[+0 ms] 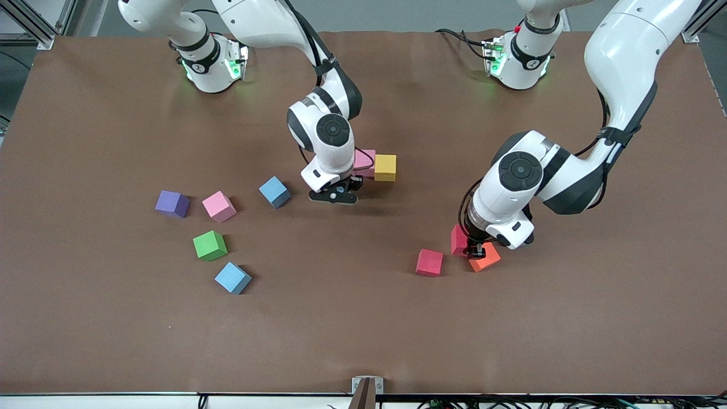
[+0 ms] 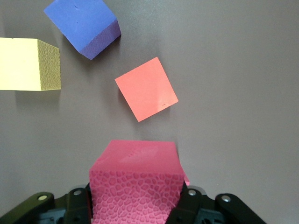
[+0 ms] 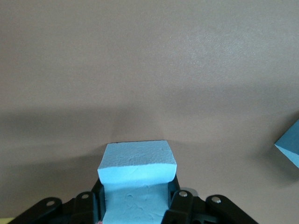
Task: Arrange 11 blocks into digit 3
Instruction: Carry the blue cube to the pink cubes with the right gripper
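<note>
Left gripper (image 1: pixel 476 250) raised mid-table, clamping red block (image 2: pixel 135 184); right gripper (image 1: pixel 339 193) low, clamping light blue block (image 3: pixel 138 179).

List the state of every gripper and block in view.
left gripper: shut on held red block, higher than orange block
right gripper: shut on held light blue block
placed pink block, yellow block: touching each other, ungripped
orange block, loose red block, purple block, loose pink block, green block, two loose light blue blocks: lying free, ungripped

I work in a robotics lab: brown-covered counter (image 1: pixel 363 341), aluminium frame rails (image 1: pixel 28 23), loose cables (image 1: pixel 460 37) by my bases.
</note>
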You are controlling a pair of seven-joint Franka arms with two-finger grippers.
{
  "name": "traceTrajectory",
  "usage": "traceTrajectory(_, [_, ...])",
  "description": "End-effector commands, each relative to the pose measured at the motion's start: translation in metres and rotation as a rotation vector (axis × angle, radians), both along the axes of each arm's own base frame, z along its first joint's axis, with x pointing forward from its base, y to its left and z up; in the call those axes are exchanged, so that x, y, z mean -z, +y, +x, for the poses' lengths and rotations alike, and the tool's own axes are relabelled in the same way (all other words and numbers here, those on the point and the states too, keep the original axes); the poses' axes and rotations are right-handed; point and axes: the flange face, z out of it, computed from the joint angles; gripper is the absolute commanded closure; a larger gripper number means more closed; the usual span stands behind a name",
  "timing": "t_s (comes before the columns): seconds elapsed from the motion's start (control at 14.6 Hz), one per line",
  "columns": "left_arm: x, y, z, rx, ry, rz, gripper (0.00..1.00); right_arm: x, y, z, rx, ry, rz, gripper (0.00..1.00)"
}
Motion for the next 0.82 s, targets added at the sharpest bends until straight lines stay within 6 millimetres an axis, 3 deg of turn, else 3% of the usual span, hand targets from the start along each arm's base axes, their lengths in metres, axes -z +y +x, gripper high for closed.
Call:
traceTrajectory(0.0, [-0.0079, 0.0019, -0.0028, 0.007, 0.002, 0.0, 0.53, -0.0013, -0.0013, -0.0058, 0.011, -0.012, -0.01, 1.0])
traceTrajectory(0.75, [-0.0062, 0.0019, -0.0028, 0.006, 0.005, -0.001, 0.53, 0.0007, 0.0046, -0.0109, 0.024, -0.015, -0.008, 1.0])
